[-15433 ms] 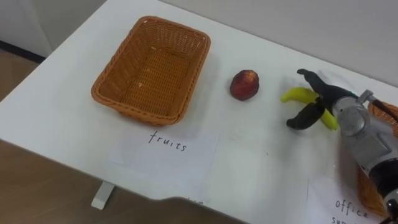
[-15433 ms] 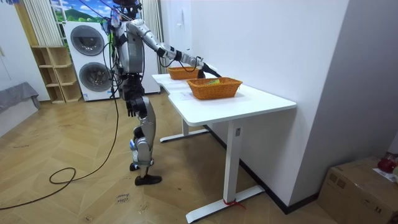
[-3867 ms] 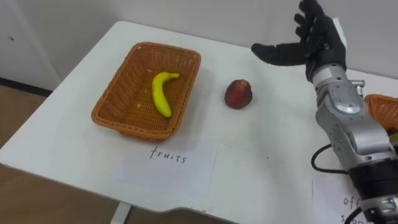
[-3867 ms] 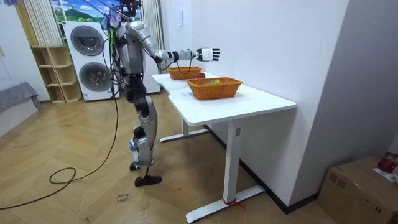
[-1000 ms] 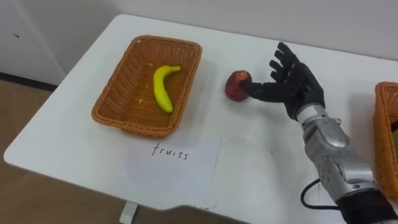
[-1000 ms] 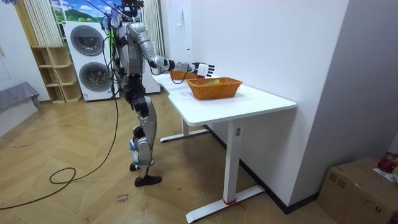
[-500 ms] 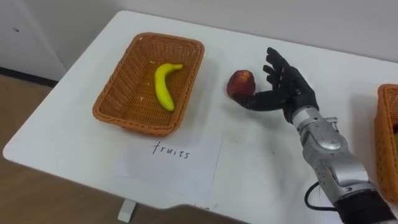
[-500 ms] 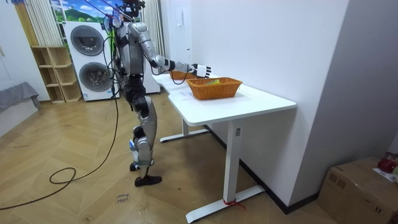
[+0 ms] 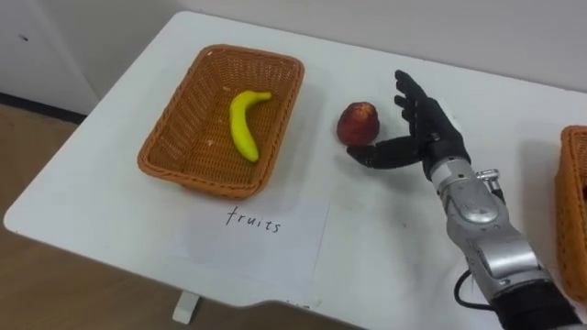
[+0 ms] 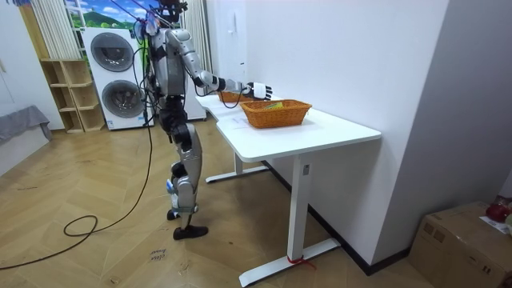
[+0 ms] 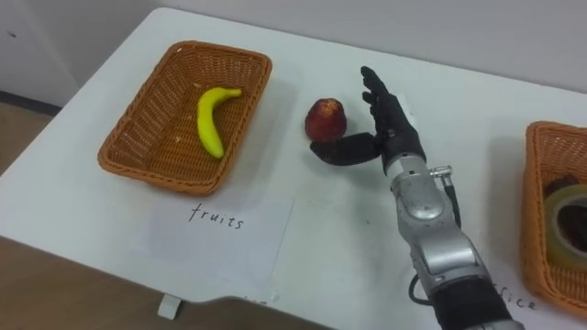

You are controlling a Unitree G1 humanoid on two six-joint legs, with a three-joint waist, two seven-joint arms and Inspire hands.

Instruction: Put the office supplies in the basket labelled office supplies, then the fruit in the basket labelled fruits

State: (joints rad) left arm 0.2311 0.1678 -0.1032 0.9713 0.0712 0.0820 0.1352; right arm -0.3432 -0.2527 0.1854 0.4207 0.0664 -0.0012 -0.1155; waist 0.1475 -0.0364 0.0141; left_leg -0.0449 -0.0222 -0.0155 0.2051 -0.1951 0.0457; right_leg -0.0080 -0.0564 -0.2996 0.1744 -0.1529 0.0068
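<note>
A white table (image 9: pixel 110 174) stands against a pale wall, with the robot at its long side and washing machines (image 10: pixel 112 72) behind it. The wicker basket (image 9: pixel 197 185) above the paper label (image 9: pixel 252 229) reading "fruits" holds a banana (image 9: pixel 242 128) lying lengthwise. A red fruit (image 9: pixel 357 124) sits on the bare tabletop just right of that basket. The right hand (image 9: pixel 424 137) hangs just beside the fruit, fingers straight and spread, thumb reaching under it, gripping nothing. At the table's right end a second basket (image 11: pixel 534 215) contains a tape roll (image 11: pixel 569 206).
</note>
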